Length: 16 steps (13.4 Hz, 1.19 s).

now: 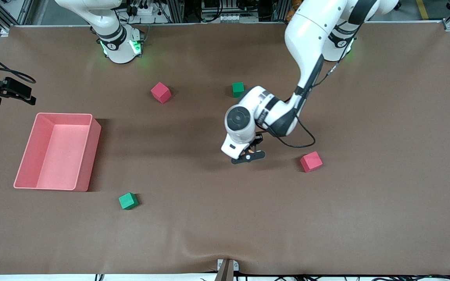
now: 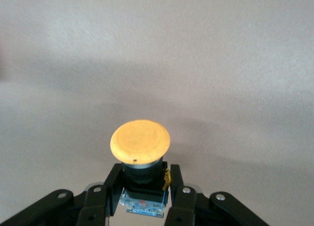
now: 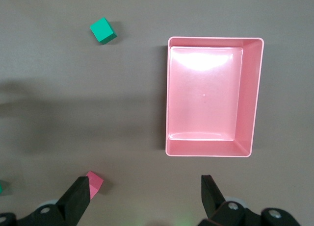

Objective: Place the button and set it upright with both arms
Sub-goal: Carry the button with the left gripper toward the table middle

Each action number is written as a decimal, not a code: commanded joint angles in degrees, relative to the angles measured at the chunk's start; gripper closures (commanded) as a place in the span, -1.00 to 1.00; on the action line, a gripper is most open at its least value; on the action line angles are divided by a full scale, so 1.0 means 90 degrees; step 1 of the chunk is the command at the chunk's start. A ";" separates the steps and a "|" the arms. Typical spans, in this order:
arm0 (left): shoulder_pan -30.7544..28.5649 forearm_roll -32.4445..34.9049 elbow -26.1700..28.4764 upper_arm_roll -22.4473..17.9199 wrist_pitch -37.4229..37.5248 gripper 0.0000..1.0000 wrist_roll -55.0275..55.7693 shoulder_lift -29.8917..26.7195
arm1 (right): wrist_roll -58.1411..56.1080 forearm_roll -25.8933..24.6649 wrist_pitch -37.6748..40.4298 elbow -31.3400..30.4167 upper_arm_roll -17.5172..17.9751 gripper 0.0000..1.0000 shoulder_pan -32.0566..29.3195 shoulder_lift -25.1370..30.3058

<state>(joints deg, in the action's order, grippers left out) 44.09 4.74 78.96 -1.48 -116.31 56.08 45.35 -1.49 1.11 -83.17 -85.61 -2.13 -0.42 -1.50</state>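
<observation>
Button: small push-button point(image 2: 140, 152) with a round orange cap on a black body and a pale blue base, sitting between the fingers of the left gripper point(image 1: 248, 153); the cap is facing toward the wrist camera.
Left gripper: black two-finger claw, closing narrowly on the button's black body, with one finger point(image 2: 104, 196) on each flank; it is hanging low over the brown table cover point(image 1: 225, 218) near the middle of the table.
Left arm: white jointed arm point(image 1: 307, 50) reaching from its base down toward the table's centre.
Right gripper: black fingers point(image 3: 78, 199) spreading wide and gripping nothing; in its wrist view it is looking down on the tray from above.
Right arm: waiting, its green-lit base point(image 1: 120, 47) and black gripper showing in the front view.
Tray: pink rectangular plastic tray point(image 1: 86, 156) lying toward the right arm's end of the table.
Red foam cubes: one point(image 1: 311, 161) resting near the left gripper, toward the left arm's end; another point(image 1: 161, 92) lying farther from the front camera.
Green foam cubes: one point(image 1: 238, 89) sitting beside the left arm's wrist; another point(image 1: 128, 201) lying nearer the front camera than the tray.
</observation>
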 commanded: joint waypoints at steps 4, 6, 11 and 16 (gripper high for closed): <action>0.0626 0.1083 -0.0325 -0.0391 0.0042 0.88 0.1401 0.0010 | 0.0019 0.0033 0.0072 0.0059 0.0100 -1.00 -0.0100 0.0069; 0.1017 0.1455 -0.0443 -0.0704 0.0071 0.92 0.1931 0.0010 | 0.0019 0.0033 0.0062 0.0049 0.0109 -1.00 -0.0080 0.0050; 0.2022 0.1873 -0.0472 -0.1504 0.0130 0.97 0.2809 0.0039 | 0.0029 0.0033 0.0062 0.0059 0.0110 -1.00 -0.0090 0.0059; 0.2630 0.3592 -0.0463 -0.1643 0.0130 1.00 0.4284 0.0254 | 0.0029 0.0033 0.0062 0.0059 0.0110 -1.00 -0.0090 0.0059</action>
<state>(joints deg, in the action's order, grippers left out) 65.94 32.67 75.66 -14.87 -115.59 90.85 46.01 -1.49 1.13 -83.09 -85.34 -1.77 -0.44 -1.48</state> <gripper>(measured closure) 0.568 0.000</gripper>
